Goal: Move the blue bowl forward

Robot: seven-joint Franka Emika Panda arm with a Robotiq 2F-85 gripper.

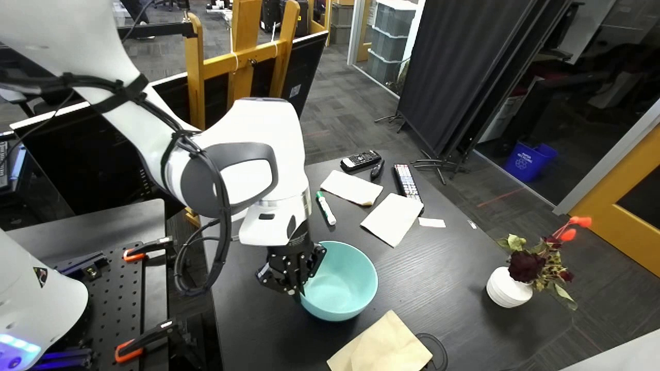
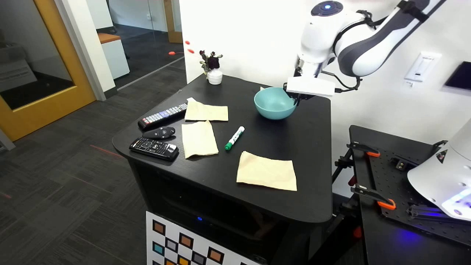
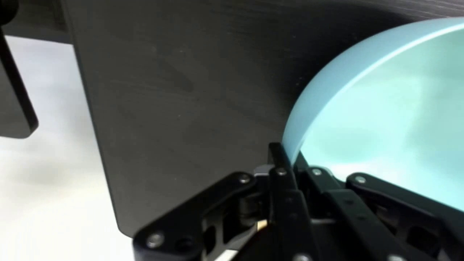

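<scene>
In an exterior view, the bowl (image 2: 274,105) sits on the table (image 2: 301,147), behind the marker (image 2: 234,138), right of 3 remotes (image 2: 159,133)

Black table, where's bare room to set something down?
Bare: between the blue bowl and the white flowerpot; also between the bowl, the marker and the robot-side table edge. Crowded: the corner holding three remotes beside two napkins, and where the hand grips the bowl.

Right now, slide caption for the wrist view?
Wrist view: black two-fingered hand pinching a round turquoise-blue bowl by its rim, dark tabletop alongside.
</scene>
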